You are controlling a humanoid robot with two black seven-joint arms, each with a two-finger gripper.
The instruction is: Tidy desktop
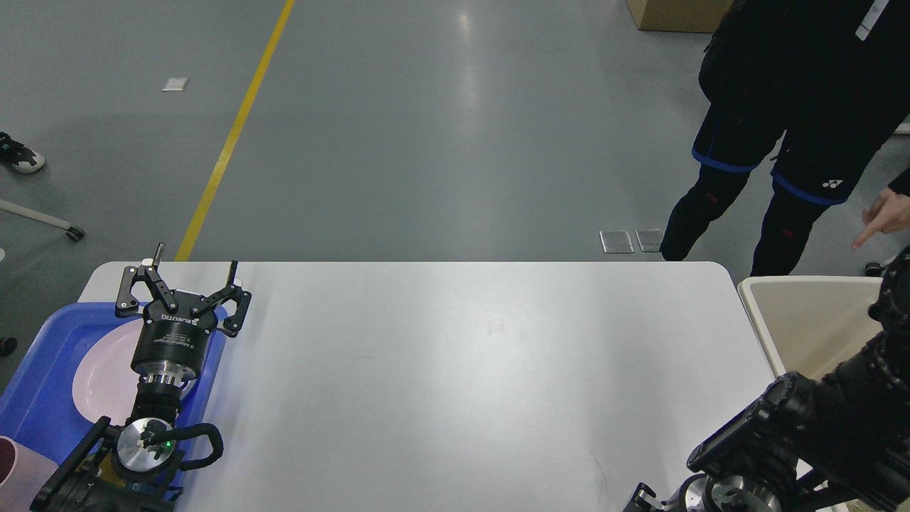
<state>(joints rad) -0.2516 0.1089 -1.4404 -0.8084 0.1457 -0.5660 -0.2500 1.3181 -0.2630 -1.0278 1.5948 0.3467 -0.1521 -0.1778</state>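
White bench (455, 384) seen bare in middle; left pincer (190, 269) spread apart over blue tray (43, 384) corner, pink plate (99, 377) inside; right pincer cut off at bottom edge, state can't be told

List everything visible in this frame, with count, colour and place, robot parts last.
desktop: 1, white, centre, nothing resting on its open middle
tray: 1, blue, left edge
plate: 1, pale pink, in the tray
cup: 1, pink, bottom left corner, partly cut off
bin: 1, beige, right of the desktop
bystander: 1, dark clothes, top right
cardboard box: 1, brown, top edge
floor line: 1, yellow, on the grey floor
left gripper: 1, black, open, above the tray's far edge
right gripper: partly cut off at the bottom edge, its arm shows bottom right
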